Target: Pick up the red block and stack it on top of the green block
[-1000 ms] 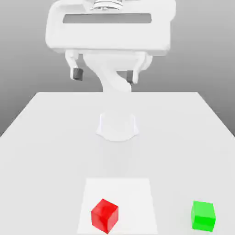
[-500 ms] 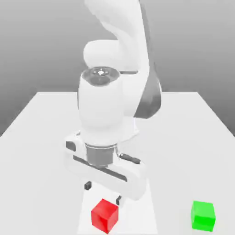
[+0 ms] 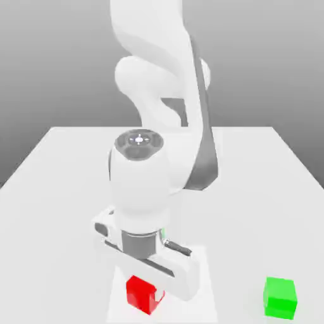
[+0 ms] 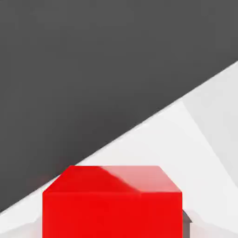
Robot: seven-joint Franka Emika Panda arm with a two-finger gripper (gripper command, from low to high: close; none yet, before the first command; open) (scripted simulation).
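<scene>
Toward the exterior view's left half of the pale, smooth bench (image 3: pixel 63 234), one red block (image 3: pixel 140 295) sits over the near part of one flat white square (image 3: pixel 197 278), closer to the square's edge on the exterior view's left. One green block (image 3: pixel 280 297) stands well apart, past the square's opposite edge, toward the bench's edge on the exterior view's right. Both are plain, sharp-edged cubes with an even, saturated colour. One arm (image 3: pixel 140 183), glossy white shell with dark grey joint bands, comes down over the square. Its gripper (image 3: pixel 144 286) has closed in on the red block, one finger against its side. Half a second ago the hand was higher, the fingers spread wide above the block, whose top showed whole; now the hand covers part of it. The green block has not moved.
</scene>
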